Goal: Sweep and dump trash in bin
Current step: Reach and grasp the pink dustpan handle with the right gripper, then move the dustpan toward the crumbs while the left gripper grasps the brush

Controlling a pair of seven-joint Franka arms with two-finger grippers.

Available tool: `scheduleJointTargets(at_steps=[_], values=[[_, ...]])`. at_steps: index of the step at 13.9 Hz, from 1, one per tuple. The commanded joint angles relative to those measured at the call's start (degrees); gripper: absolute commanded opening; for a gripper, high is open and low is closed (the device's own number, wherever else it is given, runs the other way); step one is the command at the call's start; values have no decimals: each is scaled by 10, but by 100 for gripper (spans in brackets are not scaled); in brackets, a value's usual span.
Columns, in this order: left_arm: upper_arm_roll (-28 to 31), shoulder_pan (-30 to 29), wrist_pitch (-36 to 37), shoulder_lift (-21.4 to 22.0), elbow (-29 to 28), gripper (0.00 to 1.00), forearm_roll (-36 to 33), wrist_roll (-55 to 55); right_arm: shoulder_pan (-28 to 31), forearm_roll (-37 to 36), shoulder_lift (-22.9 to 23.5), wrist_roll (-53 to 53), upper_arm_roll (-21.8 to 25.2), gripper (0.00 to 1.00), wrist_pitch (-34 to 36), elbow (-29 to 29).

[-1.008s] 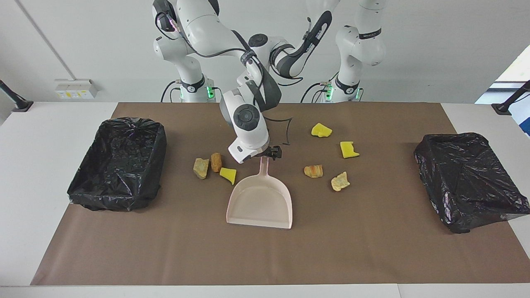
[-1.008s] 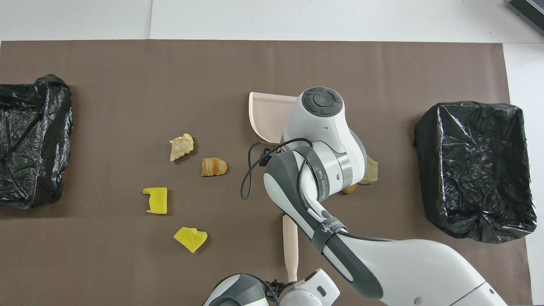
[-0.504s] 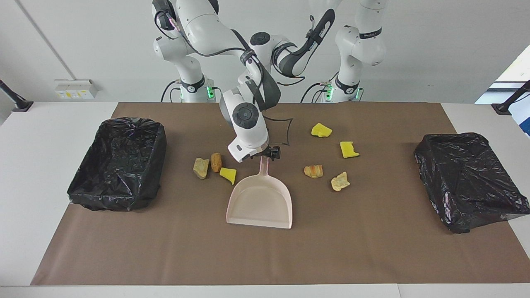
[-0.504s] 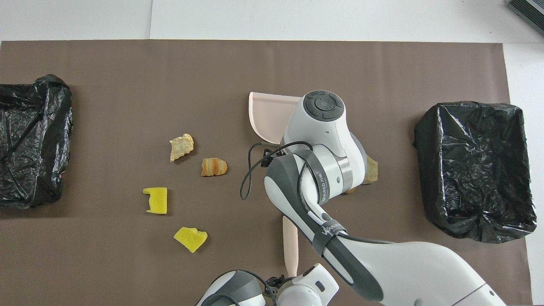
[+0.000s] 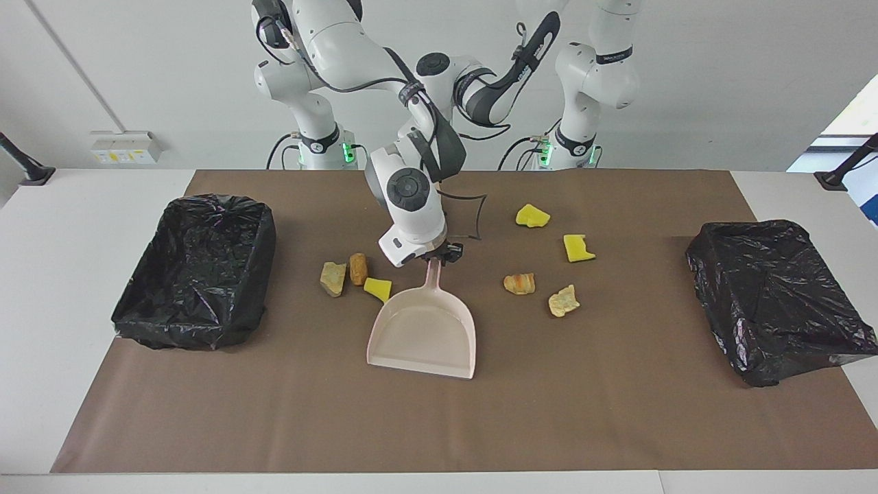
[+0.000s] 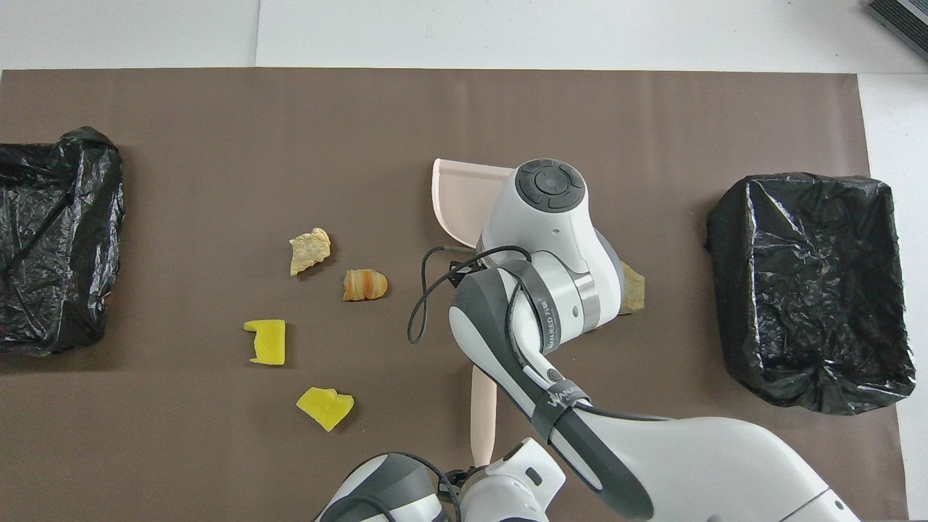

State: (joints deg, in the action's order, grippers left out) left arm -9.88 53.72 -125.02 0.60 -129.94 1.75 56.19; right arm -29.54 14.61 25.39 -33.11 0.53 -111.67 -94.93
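Observation:
The pink dustpan (image 5: 422,336) (image 6: 460,199) lies mid-mat, its mouth facing away from the robots. My right gripper (image 5: 437,256) is shut on its handle near the pan. Three trash chunks (image 5: 357,269) lie beside the pan toward the right arm's end; only one of these chunks (image 6: 632,286) peeks out from under the arm in the overhead view. Several more chunks (image 5: 519,283) (image 6: 365,284), yellow and tan, lie toward the left arm's end. My left gripper (image 6: 475,471) holds a long pink handle (image 6: 483,409); the handle's other end is hidden under the right arm.
A black-bagged bin (image 5: 199,271) (image 6: 808,290) stands at the right arm's end of the brown mat (image 5: 439,425). A second black-bagged bin (image 5: 775,298) (image 6: 54,239) stands at the left arm's end. A loose black cable (image 5: 473,219) hangs by the right wrist.
The right gripper closed on the dustpan handle and the pan swung slightly toward the right arm's end. The left hand and its pink handle shifted a little toward the left arm's end.

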Motion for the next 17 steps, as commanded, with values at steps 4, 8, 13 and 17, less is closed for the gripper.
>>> scheduleJointTargets(at_steps=[4, 8, 13, 17], values=[[-2, -70, 237, 64, -8, 0, -4, 35, 19, -1, -42, 147, 4, 0, 14, -5], [-3, -119, 310, 67, -11, 0, -5, 166, 30, -70, -76, 322, 6, 0, 57, -8], [-1, -137, 289, 80, -54, 0, 44, 253, 79, -155, -131, 597, 5, 0, 180, -10], [-1, -184, 236, 70, -62, 0, 78, 256, 93, -192, -190, 805, 5, 0, 126, -129]])
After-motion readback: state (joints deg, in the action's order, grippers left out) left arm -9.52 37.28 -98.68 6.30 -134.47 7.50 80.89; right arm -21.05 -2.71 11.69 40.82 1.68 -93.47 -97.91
